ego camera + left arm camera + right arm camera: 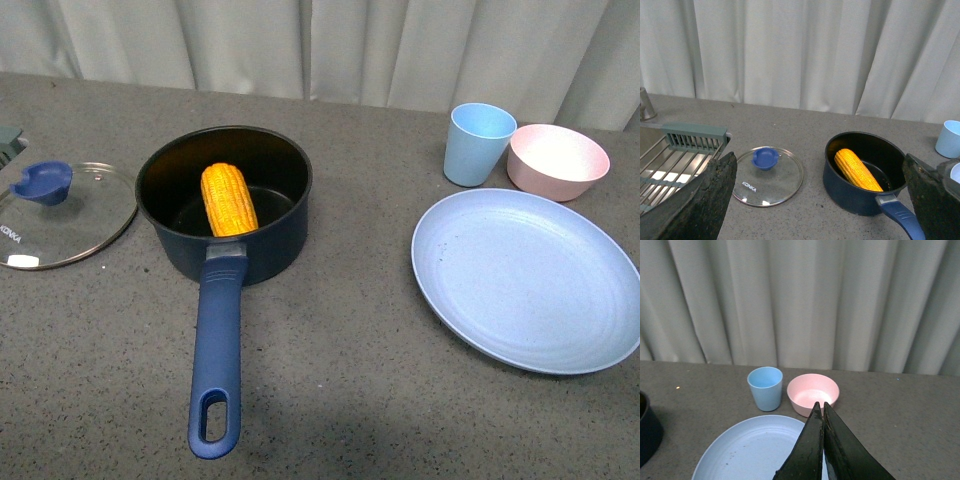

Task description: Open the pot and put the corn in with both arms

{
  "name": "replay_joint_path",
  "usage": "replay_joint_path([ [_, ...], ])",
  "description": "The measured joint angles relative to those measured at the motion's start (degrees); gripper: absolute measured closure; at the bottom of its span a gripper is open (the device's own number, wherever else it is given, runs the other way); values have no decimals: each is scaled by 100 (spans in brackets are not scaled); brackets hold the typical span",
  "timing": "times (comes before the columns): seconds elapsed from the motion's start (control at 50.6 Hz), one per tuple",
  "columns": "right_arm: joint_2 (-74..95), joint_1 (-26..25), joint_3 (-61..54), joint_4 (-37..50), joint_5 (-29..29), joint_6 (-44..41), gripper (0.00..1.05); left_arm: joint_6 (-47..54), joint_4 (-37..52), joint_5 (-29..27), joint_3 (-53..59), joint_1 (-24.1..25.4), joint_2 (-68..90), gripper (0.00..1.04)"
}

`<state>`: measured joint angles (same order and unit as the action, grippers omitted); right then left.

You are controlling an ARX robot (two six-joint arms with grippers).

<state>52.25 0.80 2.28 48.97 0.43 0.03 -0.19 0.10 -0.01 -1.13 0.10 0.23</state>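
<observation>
Presently, items are listed left to right:
Lid: laid flat on the counter, just beside the pot, knob up.
Pot: uncovered; corn is leant inside against the near wall.
Left gripper: fingers spread wide, nothing held.
Right gripper: fingers pressed together, empty, short of the plate.
Step judged: finished; arms are best withdrawn clear of the handle.

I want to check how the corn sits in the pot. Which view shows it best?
The front view: the corn shows whole, leaning against the pot wall above the handle. The left wrist view shows it larger and from the side. The right wrist view shows only the pot's edge, no corn.
</observation>
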Motion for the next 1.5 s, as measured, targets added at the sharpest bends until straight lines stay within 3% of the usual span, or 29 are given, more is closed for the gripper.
replay_joint_path([
  [0.672,-2597,-66,-199,-2282,-33,0,104,0,0,0,0,0,0,7],
  [1.502,-4210,-66,-199,-3860,-35,0,104,0,0,0,0,0,0,7],
])
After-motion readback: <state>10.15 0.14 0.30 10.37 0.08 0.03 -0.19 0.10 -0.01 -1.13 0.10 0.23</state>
